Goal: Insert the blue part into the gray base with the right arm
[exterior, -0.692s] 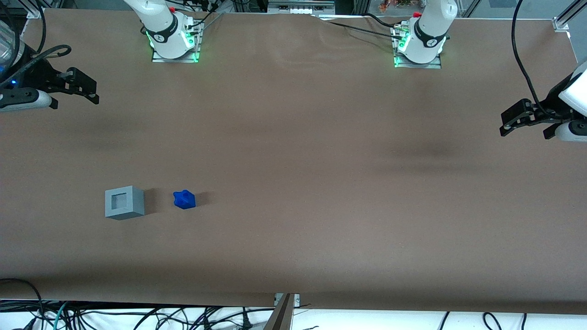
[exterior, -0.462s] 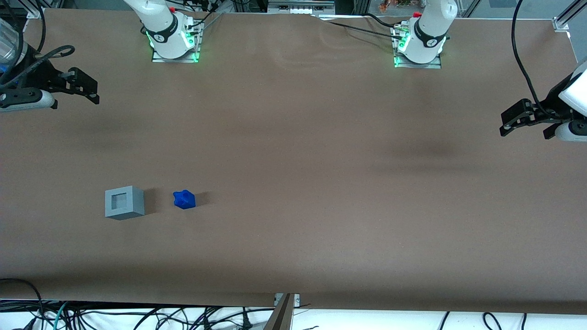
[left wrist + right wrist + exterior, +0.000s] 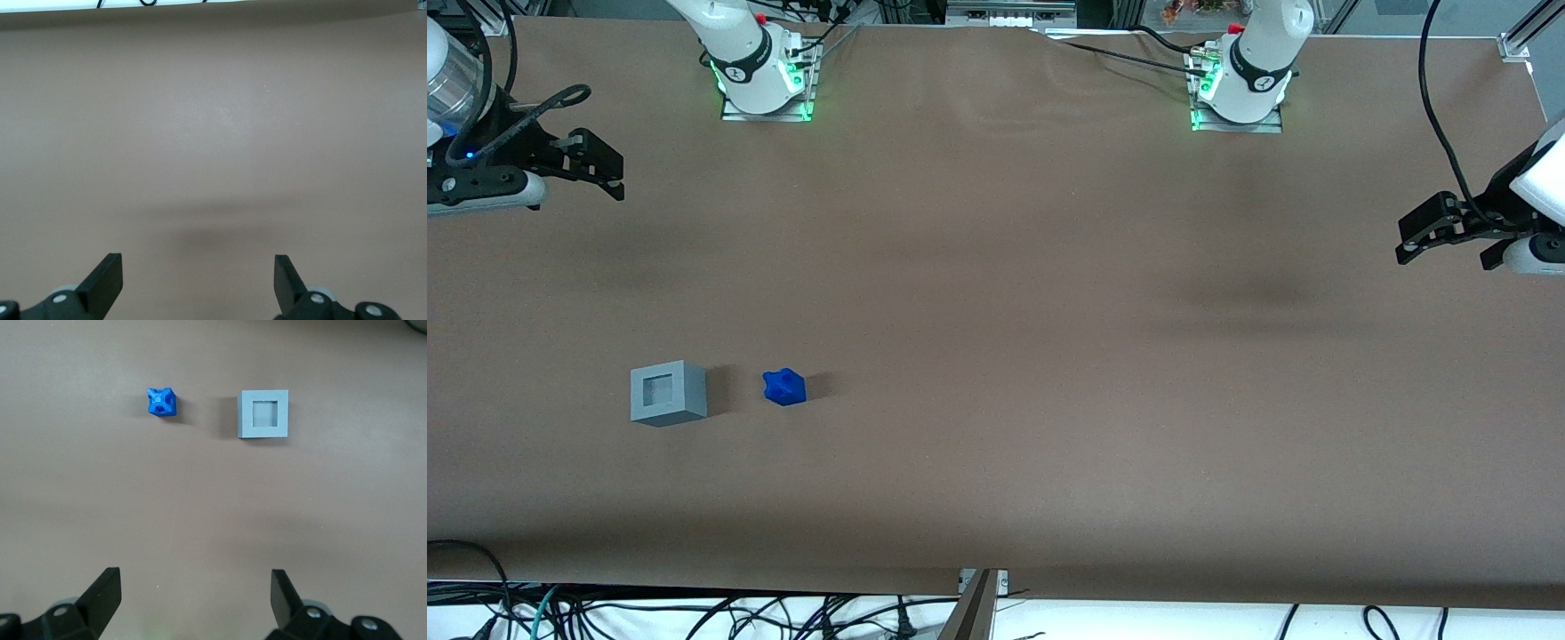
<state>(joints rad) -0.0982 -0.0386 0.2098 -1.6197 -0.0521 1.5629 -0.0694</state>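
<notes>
the brown worktop (image 3: 996, 293) stretched wide under both arms. the right arm (image 3: 463, 80) hung over the working arm's end of it, its black end effector (image 3: 609, 173) held well above the surface with the fingers (image 3: 100, 597) spread wide and nothing between them.

the gray base (image 3: 667, 393) sat on the worktop as a light-grey cube with thick walls, its square recess facing upward. just beside it, apart and not touching, lay the blue part (image 3: 784, 387), a small bright-blue knobbly piece with lobed edges, about half the cube's size, set on the side of the base toward the parked arm's end.

both pieces lay nearer the front camera than the end effector and well apart from it. the worktop between the end effector and the two pieces showed only soft shadows. loose cables (image 3: 694, 613) trailed along the worktop's near edge.
</notes>
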